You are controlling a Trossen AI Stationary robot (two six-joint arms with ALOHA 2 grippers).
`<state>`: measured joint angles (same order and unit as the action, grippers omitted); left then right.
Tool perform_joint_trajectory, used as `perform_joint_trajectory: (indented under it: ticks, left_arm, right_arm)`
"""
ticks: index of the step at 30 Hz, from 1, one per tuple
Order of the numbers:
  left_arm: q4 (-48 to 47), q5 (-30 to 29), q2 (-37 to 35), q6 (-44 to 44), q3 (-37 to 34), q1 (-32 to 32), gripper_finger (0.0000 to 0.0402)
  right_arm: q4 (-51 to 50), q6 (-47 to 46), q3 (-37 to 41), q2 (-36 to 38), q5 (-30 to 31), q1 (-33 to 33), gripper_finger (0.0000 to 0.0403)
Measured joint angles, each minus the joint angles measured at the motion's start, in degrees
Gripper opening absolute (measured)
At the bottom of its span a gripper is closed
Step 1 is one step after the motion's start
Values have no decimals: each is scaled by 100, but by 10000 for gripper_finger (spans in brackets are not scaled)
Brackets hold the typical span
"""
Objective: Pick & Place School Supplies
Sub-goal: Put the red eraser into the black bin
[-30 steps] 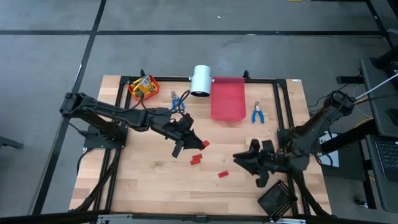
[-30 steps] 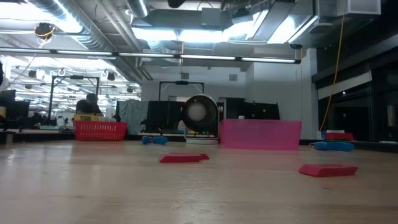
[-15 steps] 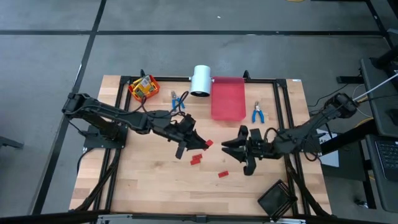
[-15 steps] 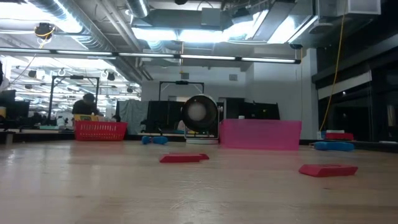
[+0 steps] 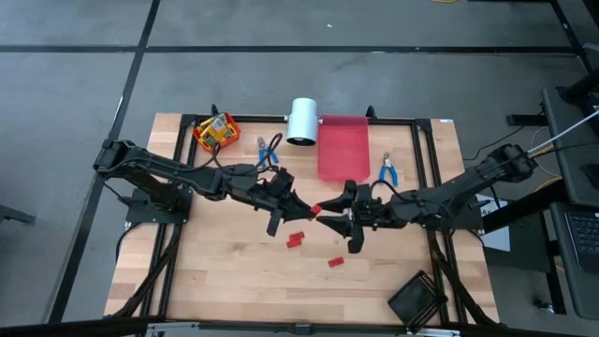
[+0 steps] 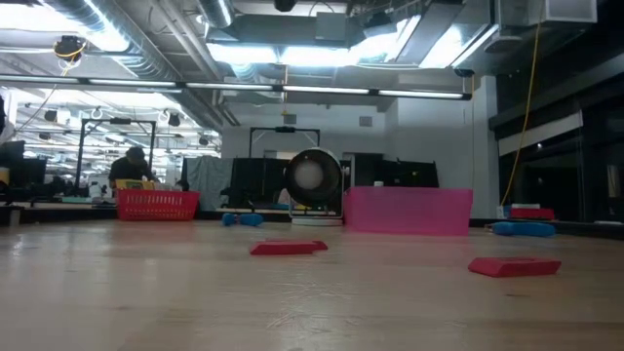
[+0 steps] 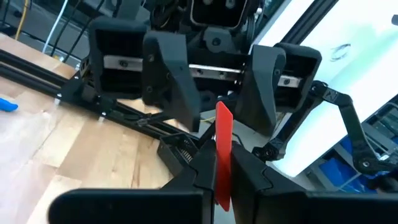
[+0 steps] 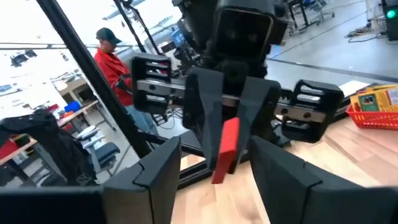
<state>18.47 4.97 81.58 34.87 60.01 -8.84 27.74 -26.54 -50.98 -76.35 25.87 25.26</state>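
Note:
My left gripper (image 5: 301, 213) hangs over the middle of the table, shut on a tiny red block (image 5: 314, 210). My right gripper (image 5: 335, 217) faces it from the table's right and is open. Its fingers stand on either side of that block (image 8: 227, 148) without touching it. Three more red blocks (image 5: 295, 240) (image 5: 335, 262) lie flat on the wood. Yellow-orange boxes (image 5: 216, 129) sit in a small red basket (image 5: 201, 140) at the far left. One blue-handled tool (image 5: 270, 150) lies beside the white cylinder (image 5: 302, 122), the other (image 5: 387, 169) right of the pink tray (image 5: 343, 150). My left gripper pinches the red block's lower end (image 7: 222, 186) between its two fingers. The fingers (image 7: 193, 174) come in nearly level from the table's left. The block stands on edge, sticks out past the fingertips and is lifted clear of the table.
A black tray (image 5: 416, 300) lies at the near right corner. A black frame (image 5: 421, 159) runs along the far and right sides of the table. In the low view two of the loose red blocks (image 6: 288, 248) (image 6: 514, 265) lie in front of the white cylinder and the third to the right of the pink tray (image 6: 408, 212).
My right gripper has swung from the near right of the table toward the left and far side, up to the left gripper, staying open. My left gripper has kept its hold on the red block and shifted slightly toward the right.

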Motion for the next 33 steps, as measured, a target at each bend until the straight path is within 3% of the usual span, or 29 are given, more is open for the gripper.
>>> perform_joint_trajectory:
  ticks: [14, 24, 29, 33]
  left_arm:
    - [13, -45, 0, -69, 0, 0, 14]
    - [9, -42, -4, -134, 0, -6, 14]
    - [10, -42, -5, -166, 0, -4, 23]
    - [-28, 218, -7, -158, 4, 7, 57]
  right_arm:
    - [5, -134, -13, -20, -129, -136, 139]
    - [-76, -192, -13, -18, -353, -147, 17]
    - [-74, -266, -13, -18, -299, -158, 15]
    - [32, -187, -13, -22, -274, -177, 15]
